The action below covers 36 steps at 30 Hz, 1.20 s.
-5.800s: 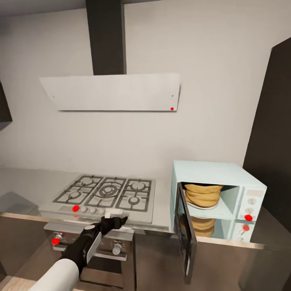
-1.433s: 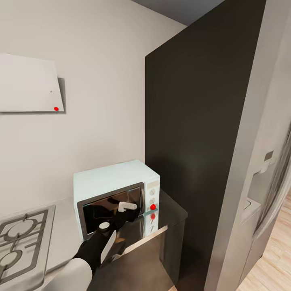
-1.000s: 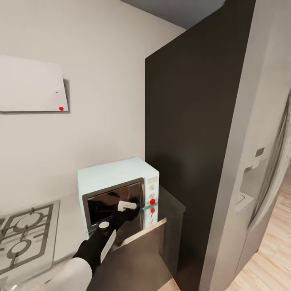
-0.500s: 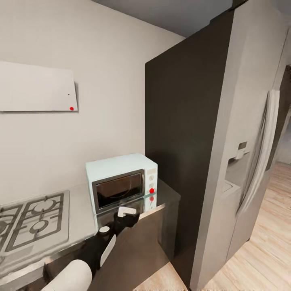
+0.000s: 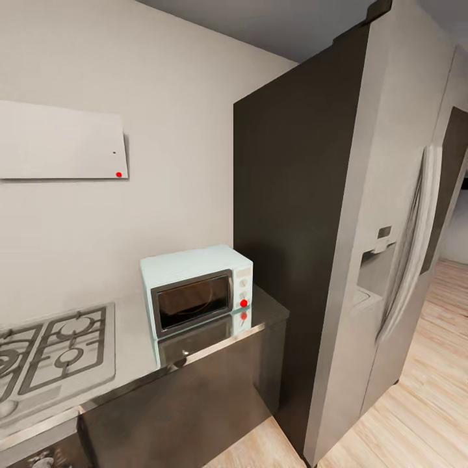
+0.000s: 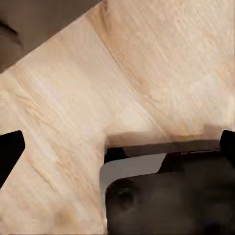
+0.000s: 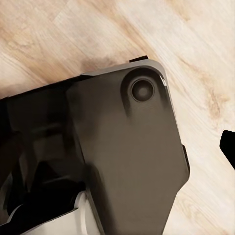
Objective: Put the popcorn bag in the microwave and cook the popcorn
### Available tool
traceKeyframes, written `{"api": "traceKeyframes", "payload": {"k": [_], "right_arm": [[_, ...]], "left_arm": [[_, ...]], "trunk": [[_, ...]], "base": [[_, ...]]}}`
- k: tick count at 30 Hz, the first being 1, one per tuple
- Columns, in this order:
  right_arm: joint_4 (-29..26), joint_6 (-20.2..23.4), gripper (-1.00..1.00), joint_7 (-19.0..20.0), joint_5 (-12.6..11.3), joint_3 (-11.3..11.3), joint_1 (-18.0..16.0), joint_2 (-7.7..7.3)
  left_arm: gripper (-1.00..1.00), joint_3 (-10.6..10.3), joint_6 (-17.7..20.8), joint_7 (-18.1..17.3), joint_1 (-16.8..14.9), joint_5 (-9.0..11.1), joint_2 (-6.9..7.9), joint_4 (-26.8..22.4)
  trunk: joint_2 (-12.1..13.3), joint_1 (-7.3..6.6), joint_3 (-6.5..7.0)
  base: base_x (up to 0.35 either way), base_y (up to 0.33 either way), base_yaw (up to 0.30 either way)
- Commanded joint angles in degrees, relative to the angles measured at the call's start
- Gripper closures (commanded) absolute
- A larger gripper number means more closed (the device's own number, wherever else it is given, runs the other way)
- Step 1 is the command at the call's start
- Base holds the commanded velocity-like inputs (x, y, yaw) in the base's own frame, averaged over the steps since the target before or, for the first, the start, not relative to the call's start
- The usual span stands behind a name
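The left arm has dropped from the head view; the pale-blue microwave (image 5: pixel 195 290) stands shut; hands' grip unclear.

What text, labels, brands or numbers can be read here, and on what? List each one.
None: no readable text in any view.
Microwave side panel: round knobs and a red dot, no legible lettering.
Hood: a red dot, no words.
Fridge dispenser panel: too small and blurred to read.
Both wrist views: wooden floor and robot parts, no markings.
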Motion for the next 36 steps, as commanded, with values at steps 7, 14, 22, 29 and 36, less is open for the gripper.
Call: {"api": "traceKeyframes", "payload": {"k": [7, 14, 22, 29, 36], "right_arm": [[0.12, -0.04, -1.0, -0.2, -0.02, -0.04, -0.03, -0.03], [0.12, -0.19, -1.0, -0.31, -0.12, -0.14, -0.02, -0.03], [0.12, -0.24, -1.0, -11.35, -0.46, -0.2, -0.03, -0.03], [0.12, -0.17, -1.0, -12.8, -0.42, -0.21, -0.03, -0.03], [0.12, -0.14, -1.0, -7.71, -0.42, -0.21, -0.01, -0.03]], "left_arm": [[-1.0, -0.34, 6.57, 0.03, 19.17, 0.04, 4.82, -0.09], [-1.0, -0.4, 5.92, -0.02, 19.82, -0.01, 6.65, -0.33], [-1.0, -0.41, 5.98, -0.04, 19.83, -0.05, 6.67, -0.34], [-1.0, -0.48, 5.95, -0.03, 19.83, -0.05, 6.61, -0.34], [-1.0, -0.5, 5.92, -0.04, 19.83, -0.05, 6.33, -0.34]], "trunk": [[-0.04, 0.02, -0.01], [-0.04, 0.02, -0.01], [-0.04, 0.02, -0.01], [-0.04, 0.02, -0.01], [-0.04, 0.02, -0.01]], "base": [[0.0, 0.0, 0.0], [0.0, 0.0, 0.011], [0.0, 0.0, 0.253], [0.0, 0.0, 0.28], [0.0, 0.0, 0.278]]}}
